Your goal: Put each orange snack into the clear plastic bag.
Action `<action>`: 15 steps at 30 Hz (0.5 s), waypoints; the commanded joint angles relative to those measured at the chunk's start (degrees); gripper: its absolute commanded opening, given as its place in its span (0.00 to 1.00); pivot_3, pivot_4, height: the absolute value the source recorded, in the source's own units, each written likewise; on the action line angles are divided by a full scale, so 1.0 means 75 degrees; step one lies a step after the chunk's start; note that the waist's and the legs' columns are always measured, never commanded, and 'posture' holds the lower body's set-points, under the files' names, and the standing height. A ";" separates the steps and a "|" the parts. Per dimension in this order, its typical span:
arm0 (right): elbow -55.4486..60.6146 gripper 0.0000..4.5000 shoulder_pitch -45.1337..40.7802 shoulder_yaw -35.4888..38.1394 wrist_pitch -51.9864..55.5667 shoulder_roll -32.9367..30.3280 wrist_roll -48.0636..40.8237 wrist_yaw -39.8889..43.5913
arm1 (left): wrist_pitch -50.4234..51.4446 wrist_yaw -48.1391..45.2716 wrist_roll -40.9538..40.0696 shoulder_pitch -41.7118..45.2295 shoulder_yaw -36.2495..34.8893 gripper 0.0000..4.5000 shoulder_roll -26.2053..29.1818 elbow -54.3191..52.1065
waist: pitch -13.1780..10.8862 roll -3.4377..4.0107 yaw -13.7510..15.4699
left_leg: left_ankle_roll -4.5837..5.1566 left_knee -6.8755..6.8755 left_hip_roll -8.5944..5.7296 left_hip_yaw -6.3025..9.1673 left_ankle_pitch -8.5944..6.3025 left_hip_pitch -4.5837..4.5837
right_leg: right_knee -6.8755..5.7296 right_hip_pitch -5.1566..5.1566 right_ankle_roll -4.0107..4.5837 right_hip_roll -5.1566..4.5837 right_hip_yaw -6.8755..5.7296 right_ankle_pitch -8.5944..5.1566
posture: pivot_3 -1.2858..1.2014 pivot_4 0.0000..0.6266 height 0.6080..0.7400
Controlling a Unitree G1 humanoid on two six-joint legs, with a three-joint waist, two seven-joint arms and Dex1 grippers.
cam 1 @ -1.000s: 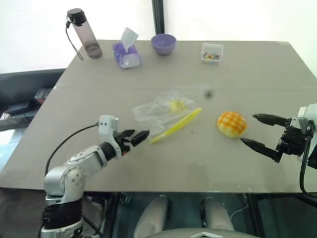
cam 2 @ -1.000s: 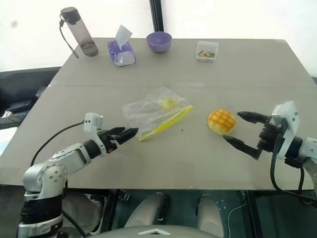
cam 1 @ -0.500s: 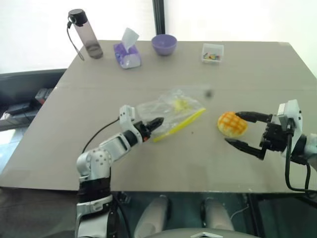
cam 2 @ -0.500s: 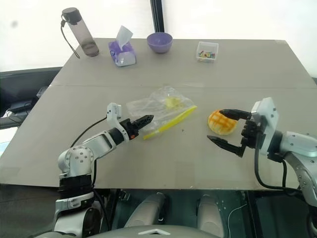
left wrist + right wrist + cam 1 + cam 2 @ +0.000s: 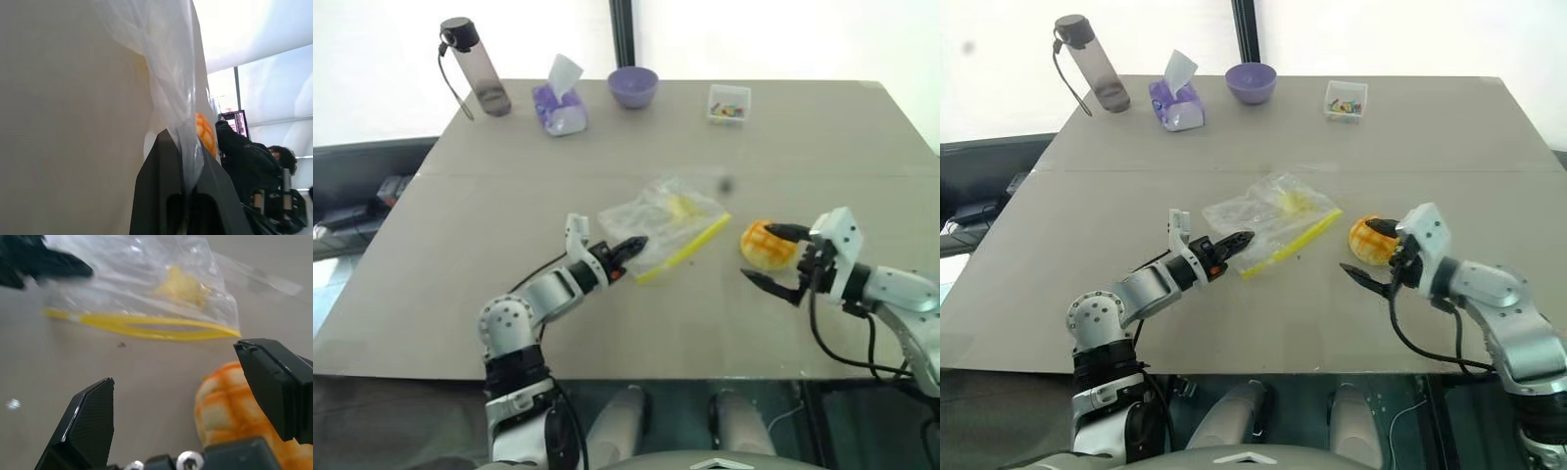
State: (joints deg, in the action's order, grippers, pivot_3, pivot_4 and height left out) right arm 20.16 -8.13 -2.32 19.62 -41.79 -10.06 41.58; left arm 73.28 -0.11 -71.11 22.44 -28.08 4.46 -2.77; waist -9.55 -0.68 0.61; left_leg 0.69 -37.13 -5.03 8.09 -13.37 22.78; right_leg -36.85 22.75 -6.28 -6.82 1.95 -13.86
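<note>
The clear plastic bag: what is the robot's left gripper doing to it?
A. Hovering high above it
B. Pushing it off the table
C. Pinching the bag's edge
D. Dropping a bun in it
C. The left gripper is shut on the edge of the clear plastic bag, and the left wrist view shows the plastic caught between its fingers.
</note>
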 commanded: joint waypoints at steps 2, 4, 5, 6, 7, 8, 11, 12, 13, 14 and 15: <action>-0.0112 1.00 -0.0327 -0.0389 0.0236 0.0251 0.0595 -0.0418 | 0.0069 0.0618 -0.1182 -0.0099 -0.0105 0.01 0.0149 -0.0378 | 0.0000 0.0000 0.0009 | -0.0001 0.0000 0.0000 0.0001 0.0000 0.0000 | 0.0000 0.0000 0.0001 0.0000 0.0000 0.0000 | 0.52 0.24 1.00; -0.0146 0.89 -0.0454 -0.0470 0.0440 0.0651 0.0483 -0.0572 | -0.0003 0.0858 -0.1661 -0.0192 -0.0005 0.00 0.0222 -0.0480 | 0.0000 -0.0001 0.0003 | -0.0001 0.0001 0.0000 0.0000 0.0000 0.0000 | 0.0000 0.0000 0.0001 0.0001 0.0003 0.0001 | 0.52 0.24 1.00; -0.0173 0.85 -0.0502 -0.0527 0.0591 0.0817 0.0416 -0.0594 | -0.0052 0.0973 -0.1856 -0.0230 0.0048 0.00 0.0250 -0.0522 | 0.0000 -0.0001 0.0002 | -0.0002 0.0000 0.0000 -0.0001 0.0000 0.0000 | 0.0000 0.0000 0.0002 0.0001 0.0004 0.0001 | 0.52 0.24 1.00; -0.0235 0.76 -0.0566 -0.0617 0.0650 0.0977 0.0436 -0.0620 | -0.0113 0.1082 -0.2038 -0.0268 0.0111 0.00 0.0280 -0.0557 | 0.0000 0.0001 0.0007 | -0.0002 0.0001 0.0001 0.0000 0.0000 0.0000 | 0.0000 0.0000 0.0002 0.0001 0.0004 0.0001 | 0.52 0.24 1.00; -0.0300 0.64 -0.0628 -0.0683 0.0710 0.1125 0.0476 -0.0665 | -0.0174 0.1183 -0.2196 -0.0305 0.0178 0.00 0.0314 -0.0587 | 0.0000 0.0000 0.0008 | -0.0002 0.0001 0.0000 0.0000 0.0000 0.0000 | 0.0000 0.0001 0.0002 0.0001 0.0005 0.0001 | 0.52 0.24 1.00; -0.0367 0.53 -0.0698 -0.0730 0.0776 0.1268 0.0486 -0.0699 | -0.0251 0.1278 -0.2357 -0.0346 0.0255 0.00 0.0353 -0.0611 | -0.0001 0.0000 0.0007 | -0.0002 0.0001 0.0000 0.0001 0.0000 0.0000 | 0.0000 0.0001 0.0002 0.0002 0.0005 0.0001 | 0.52 0.24 1.00; -0.0649 0.22 -0.0901 -0.0842 0.0885 0.1706 0.0496 -0.0855 | -0.0511 0.1532 -0.2791 -0.0493 0.0515 0.00 0.0444 -0.0722 | 0.0000 0.0000 0.0012 | -0.0002 0.0002 -0.0001 0.0000 0.0000 0.0000 | 0.0000 0.0001 0.0004 0.0001 0.0007 0.0001 | 0.52 0.24 1.00; -0.0755 0.12 -0.0963 -0.0886 0.0875 0.1830 0.0538 -0.0911 | -0.0594 0.1593 -0.2916 -0.0541 0.0607 0.00 0.0477 -0.0758 | 0.0000 0.0000 0.0010 | -0.0002 0.0002 -0.0002 0.0000 0.0000 0.0000 | 0.0000 0.0001 0.0004 0.0001 0.0007 0.0001 | 0.52 0.24 1.00; -0.0856 0.01 -0.1024 -0.0950 0.0877 0.1950 0.0563 -0.0940 | -0.0671 0.1641 -0.3007 -0.0583 0.0683 0.00 0.0508 -0.0783 | 0.0000 0.0000 0.0012 | -0.0002 0.0002 -0.0002 0.0000 0.0000 0.0000 | 0.0000 0.0001 0.0004 0.0001 0.0008 0.0001 | 0.52 0.24 1.00; -0.0938 0.01 -0.1076 -0.0992 0.0899 0.2064 0.0561 -0.0963 | -0.0764 0.1692 -0.3091 -0.0619 0.0768 0.00 0.0549 -0.0802 | 0.0000 0.0000 0.0009 | -0.0002 0.0003 -0.0002 0.0000 0.0000 -0.0001 | 0.0000 0.0001 0.0004 0.0001 0.0008 0.0001 | 0.52 0.24 1.00; -0.1012 0.01 -0.1126 -0.0991 0.0988 0.2223 0.0508 -0.1019 | -0.0856 0.1735 -0.3171 -0.0649 0.0841 0.00 0.0589 -0.0813 | 0.0000 0.0000 0.0008 | -0.0002 0.0005 -0.0002 0.0000 0.0000 -0.0001 | 0.0000 0.0003 0.0005 0.0002 0.0008 0.0001 | 0.52 0.24 1.00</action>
State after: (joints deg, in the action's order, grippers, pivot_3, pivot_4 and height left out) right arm 12.25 -15.38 -9.81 26.55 -26.23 -5.75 34.71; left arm 68.38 12.48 -92.29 17.74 -22.64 8.16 -6.31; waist -9.55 -0.67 0.67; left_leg 0.67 -37.10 -5.04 8.09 -13.37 22.78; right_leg -36.85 22.77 -6.24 -6.80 2.02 -13.85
